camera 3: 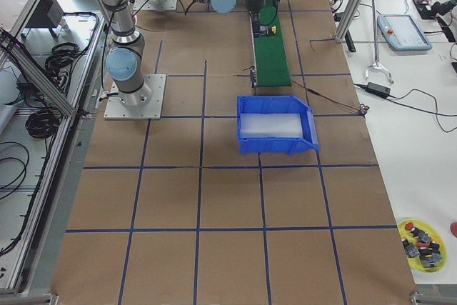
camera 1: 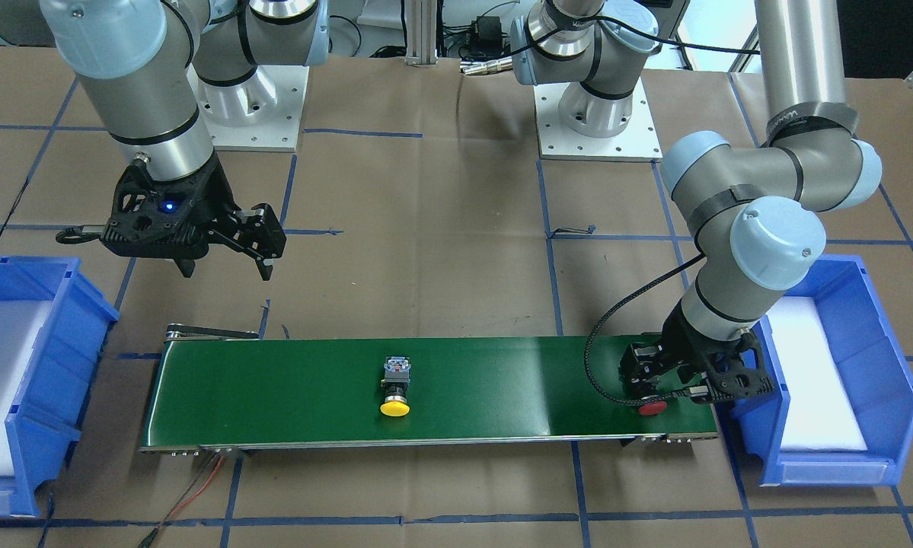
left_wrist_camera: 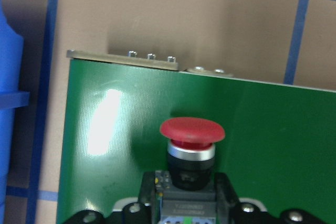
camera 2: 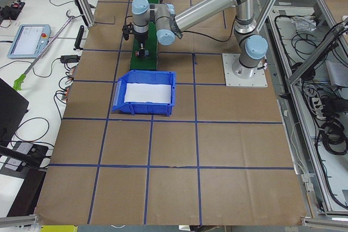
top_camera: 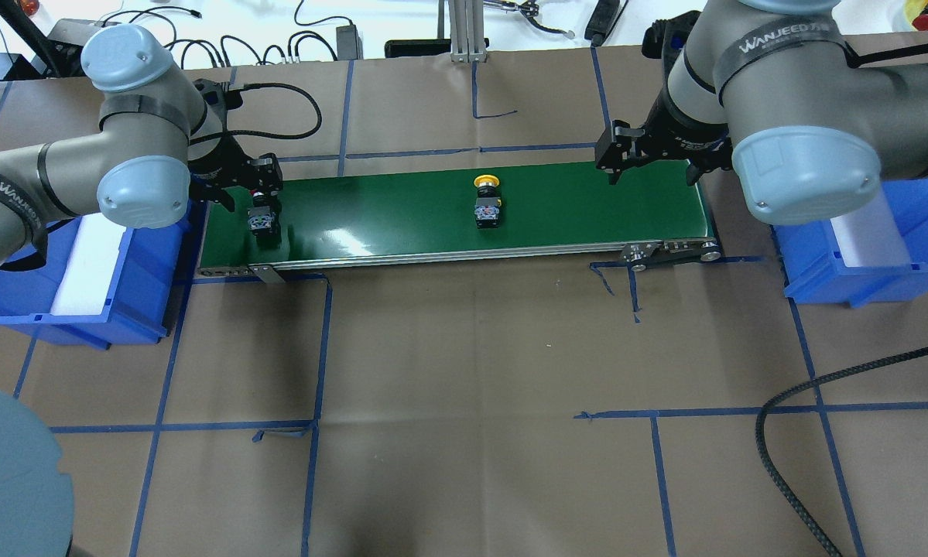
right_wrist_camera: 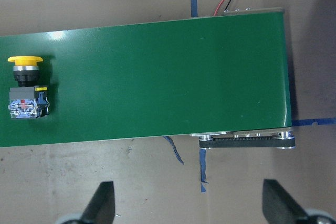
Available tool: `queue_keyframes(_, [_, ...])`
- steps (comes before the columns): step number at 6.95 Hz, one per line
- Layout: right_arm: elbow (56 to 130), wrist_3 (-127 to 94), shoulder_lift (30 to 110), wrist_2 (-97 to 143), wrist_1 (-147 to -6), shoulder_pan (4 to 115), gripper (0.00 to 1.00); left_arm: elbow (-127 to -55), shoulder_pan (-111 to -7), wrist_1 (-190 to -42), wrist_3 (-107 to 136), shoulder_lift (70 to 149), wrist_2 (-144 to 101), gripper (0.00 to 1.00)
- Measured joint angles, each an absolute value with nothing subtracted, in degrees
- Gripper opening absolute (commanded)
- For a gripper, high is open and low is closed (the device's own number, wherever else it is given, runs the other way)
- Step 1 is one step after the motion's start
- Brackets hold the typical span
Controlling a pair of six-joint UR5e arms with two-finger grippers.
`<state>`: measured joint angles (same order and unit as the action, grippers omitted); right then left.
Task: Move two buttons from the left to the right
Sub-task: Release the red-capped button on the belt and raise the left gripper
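Risk: left end effector [left_wrist_camera: 186, 213] straddles the red button [left_wrist_camera: 192, 129] at the left end of the green surface [camera 1: 502, 380], whether it grips unclear, yellow button [camera 1: 395, 388] mid-surface, right end effector [camera 1: 228, 270] wide open; a sloppy release could roll red off the edge.

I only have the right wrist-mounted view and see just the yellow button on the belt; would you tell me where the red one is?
Observer: The red button lies at the belt's robot-left end, under the left gripper.
Operator: Is it gripped?
Observer: The gripper straddles its body; whether it grips, I cannot tell.
Operator: Is a bin near my arm?
Observer: A blue bin stands beyond the belt's right end.
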<state>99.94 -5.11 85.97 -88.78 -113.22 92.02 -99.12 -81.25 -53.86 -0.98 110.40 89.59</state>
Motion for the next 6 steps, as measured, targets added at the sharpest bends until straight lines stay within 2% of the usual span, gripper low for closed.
queue_keyframes(2, [99.8, -5.0, 86.2, -88.8, -113.2, 92.0, 1.0, -96.9, -81.2, -57.3, -1.0, 107.8, 89.7, 0.99])
queue_keyframes(6, [100.0, -4.9, 86.1, -88.8, -113.1, 92.0, 1.0, -84.4, -83.0, -81.5, -2.7, 101.8, 89.6, 0.99])
